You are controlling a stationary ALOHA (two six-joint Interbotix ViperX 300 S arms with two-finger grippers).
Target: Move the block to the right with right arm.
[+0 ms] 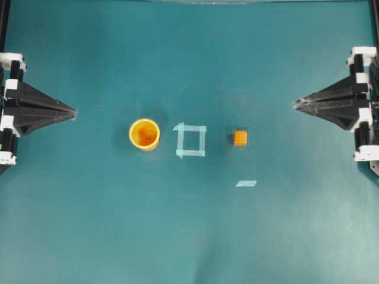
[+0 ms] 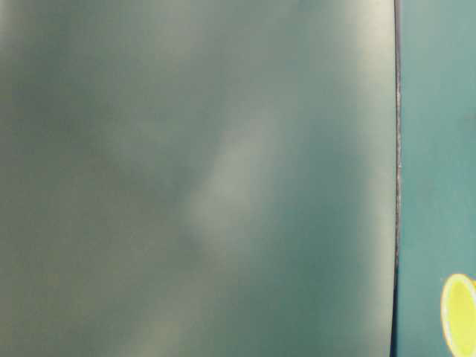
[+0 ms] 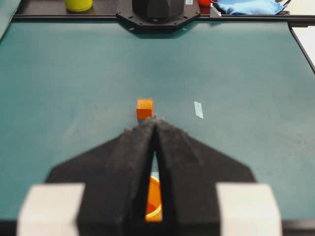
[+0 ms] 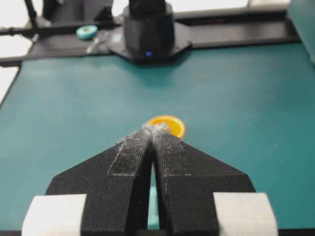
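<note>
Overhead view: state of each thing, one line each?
block: resting flat on the mat, free, right of the tape square
cup: upright, open top, left of the square
tape square: nothing inside
tape strip: flat on mat
left gripper: shut, holding nothing
right gripper: shut, holding nothing

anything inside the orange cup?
In the overhead view the round orange-yellow plastic cup stands upright and open, showing only a few small dark specks on its floor. No object inside. The small orange cube sits apart on the teal tabletop. Part of the cup's inner wall is foreshortened.
</note>
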